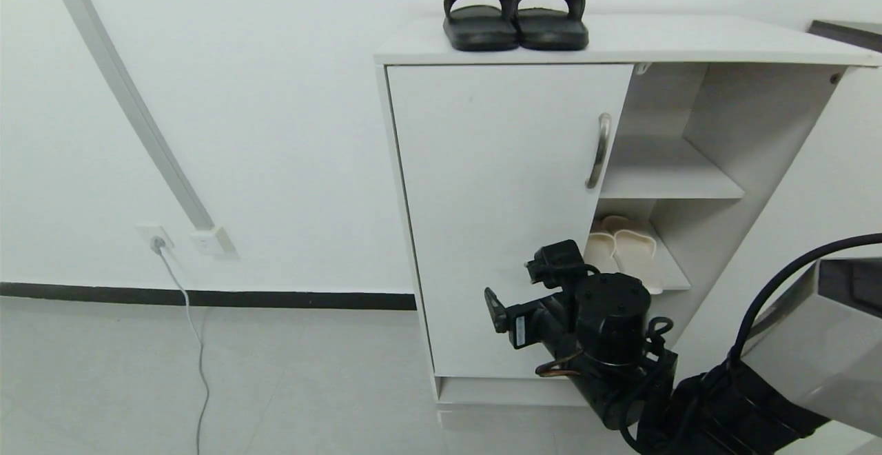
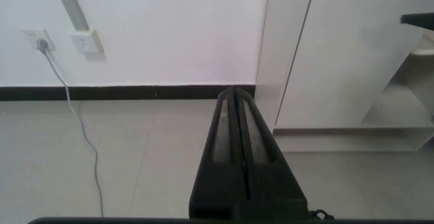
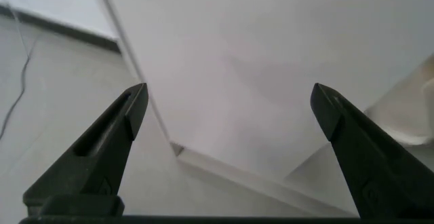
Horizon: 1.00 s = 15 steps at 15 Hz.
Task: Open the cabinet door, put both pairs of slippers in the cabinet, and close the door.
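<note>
The right arm (image 1: 606, 345) is black and chunky, with a round cap (image 1: 612, 296) dotted with tiny screws. Thin black wires curl around it, and one thick cable (image 1: 772, 289) bends like a bow. The right gripper (image 3: 229, 95) has two black pointy fingers with long grooves. The left gripper (image 2: 235, 91) is black too, with tapered fingers.

Light: came bright and even from above; the wall (image 1: 275, 131) looked washed near white.
Shadows: lay faint and soft, greyest inside the cabinet (image 1: 744, 117) under its top.
</note>
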{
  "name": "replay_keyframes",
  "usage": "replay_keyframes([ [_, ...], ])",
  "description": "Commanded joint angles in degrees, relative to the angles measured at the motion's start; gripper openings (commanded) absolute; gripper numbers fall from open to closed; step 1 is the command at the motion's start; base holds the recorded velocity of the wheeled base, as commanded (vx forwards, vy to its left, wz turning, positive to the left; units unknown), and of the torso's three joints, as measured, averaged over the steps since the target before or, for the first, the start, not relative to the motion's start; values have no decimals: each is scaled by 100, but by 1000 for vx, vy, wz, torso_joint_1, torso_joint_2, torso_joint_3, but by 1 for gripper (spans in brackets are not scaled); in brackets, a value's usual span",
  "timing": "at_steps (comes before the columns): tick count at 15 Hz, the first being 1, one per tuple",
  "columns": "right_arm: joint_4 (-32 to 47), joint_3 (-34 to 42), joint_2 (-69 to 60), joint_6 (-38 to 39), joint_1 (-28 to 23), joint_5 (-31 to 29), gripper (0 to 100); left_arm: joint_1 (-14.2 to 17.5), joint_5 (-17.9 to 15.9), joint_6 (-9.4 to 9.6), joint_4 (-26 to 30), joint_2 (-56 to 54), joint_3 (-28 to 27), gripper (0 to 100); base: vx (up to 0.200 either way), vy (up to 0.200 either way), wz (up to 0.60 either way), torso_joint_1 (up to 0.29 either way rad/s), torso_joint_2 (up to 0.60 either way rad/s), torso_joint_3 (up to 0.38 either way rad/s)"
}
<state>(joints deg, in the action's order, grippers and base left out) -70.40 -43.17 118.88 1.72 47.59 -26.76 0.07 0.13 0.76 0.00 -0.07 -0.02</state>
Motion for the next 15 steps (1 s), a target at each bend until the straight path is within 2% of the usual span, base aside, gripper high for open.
replay_keyframes([
  [1, 26, 1, 3, -5, -4, 4, 100, 1, 4, -5, 9, 7, 2, 0, 0, 0, 0, 27, -525, -349],
  [7, 18, 1, 3, -5, 4, 4, 100, 1, 4, -5, 9, 7, 2, 0, 0, 0, 0, 101, -469, -347],
  [15, 26, -8, -5, -5, 13, 4, 100, 1, 4, -5, 9, 7, 2, 0, 0, 0, 0, 169, -482, -321],
])
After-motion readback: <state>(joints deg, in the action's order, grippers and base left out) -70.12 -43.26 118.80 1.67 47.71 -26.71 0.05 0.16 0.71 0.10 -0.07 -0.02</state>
